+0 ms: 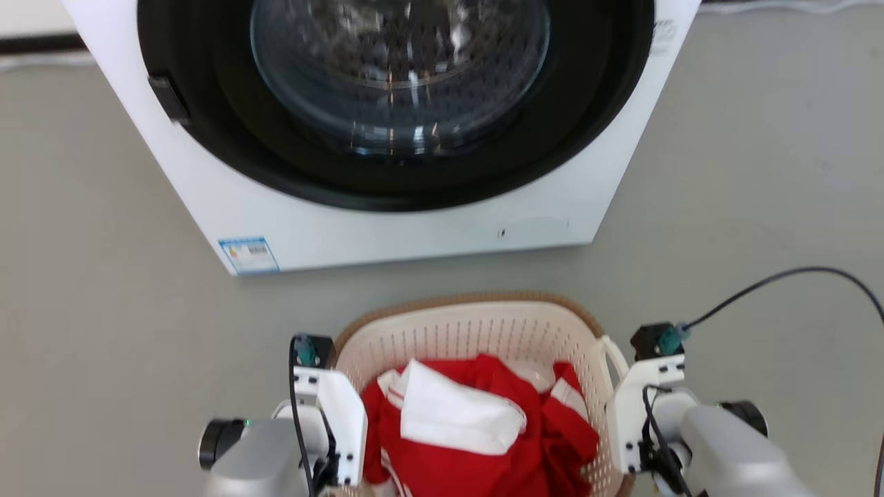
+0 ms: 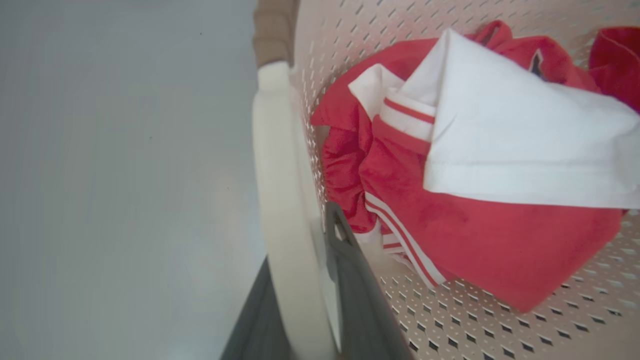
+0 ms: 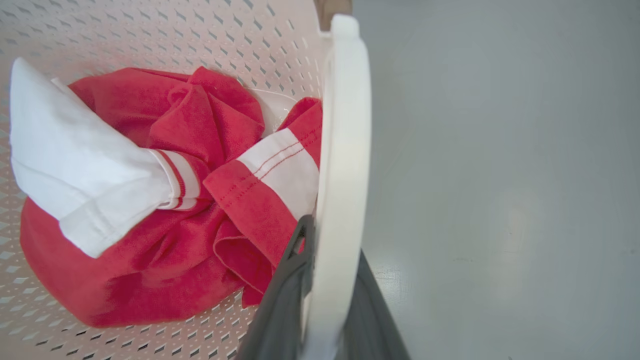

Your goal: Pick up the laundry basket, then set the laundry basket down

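Washing machine ahead on the floor; laundry basket just before it, between both arms.
We note red-and-white clothes inside. Left tool clamps the left handle, one finger each side; right tool likewise clamps the right handle. We cannot tell whether the basket touches the floor.

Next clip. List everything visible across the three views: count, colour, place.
washing machine: one, white with black door ring, beyond the basket
label: one, blue and white, machine's lower left corner
laundry basket: one, cream with brown rim, between the grippers
clothes: count unclear, red and white, inside the basket
cable: one, black, above the floor at right
floor: grey, all around
left gripper: one, dark jaws astride the basket's left handle
right gripper: one, dark jaws astride the basket's right handle
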Available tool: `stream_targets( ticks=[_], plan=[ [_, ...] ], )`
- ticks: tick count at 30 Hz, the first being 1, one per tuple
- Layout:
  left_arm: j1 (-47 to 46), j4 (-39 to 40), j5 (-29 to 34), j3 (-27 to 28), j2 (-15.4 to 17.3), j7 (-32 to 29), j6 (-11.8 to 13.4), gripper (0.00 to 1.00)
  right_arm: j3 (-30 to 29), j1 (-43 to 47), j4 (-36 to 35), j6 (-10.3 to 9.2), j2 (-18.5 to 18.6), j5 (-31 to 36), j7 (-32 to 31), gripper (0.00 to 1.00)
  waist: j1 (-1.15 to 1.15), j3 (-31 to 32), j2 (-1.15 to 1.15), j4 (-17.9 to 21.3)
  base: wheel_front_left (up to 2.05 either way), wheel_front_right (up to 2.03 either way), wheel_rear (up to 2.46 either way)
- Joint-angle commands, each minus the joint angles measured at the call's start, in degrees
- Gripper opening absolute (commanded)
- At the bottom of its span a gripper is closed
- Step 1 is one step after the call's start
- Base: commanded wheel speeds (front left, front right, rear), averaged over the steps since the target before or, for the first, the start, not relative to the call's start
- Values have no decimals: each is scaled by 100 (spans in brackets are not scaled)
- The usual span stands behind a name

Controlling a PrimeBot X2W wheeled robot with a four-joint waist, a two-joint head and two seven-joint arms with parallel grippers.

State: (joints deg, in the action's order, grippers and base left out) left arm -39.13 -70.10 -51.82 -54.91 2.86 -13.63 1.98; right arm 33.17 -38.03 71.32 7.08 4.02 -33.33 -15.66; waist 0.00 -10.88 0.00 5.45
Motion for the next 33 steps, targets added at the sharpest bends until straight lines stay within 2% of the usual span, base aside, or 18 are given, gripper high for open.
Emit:
stream_targets(
  ticks=[1, 6, 15, 33],
  plan=[
    [25, 187, -72, 20, 1, -22, -134, 0, 191, 142, -164, 41, -114, -72, -39, 0, 0, 472, 0, 72, 0, 0, 0],
    [324, 255, -232, -96, 1, -152, -157, 0, 394, 387, -171, 41, -114, -221, -182, 0, 0, 927, 0, 99, 0, 0, 0],
    [599, 435, -411, -352, 1, -304, -116, 0, 660, 608, -229, 41, -114, -447, -396, 0, 0, 1306, 0, 85, 0, 0, 0],
    [594, 356, -693, -586, 1, -329, -130, 0, 946, 610, -207, 41, -114, -725, -428, 0, 0, 1410, 0, 85, 0, 0, 0]
  ],
)
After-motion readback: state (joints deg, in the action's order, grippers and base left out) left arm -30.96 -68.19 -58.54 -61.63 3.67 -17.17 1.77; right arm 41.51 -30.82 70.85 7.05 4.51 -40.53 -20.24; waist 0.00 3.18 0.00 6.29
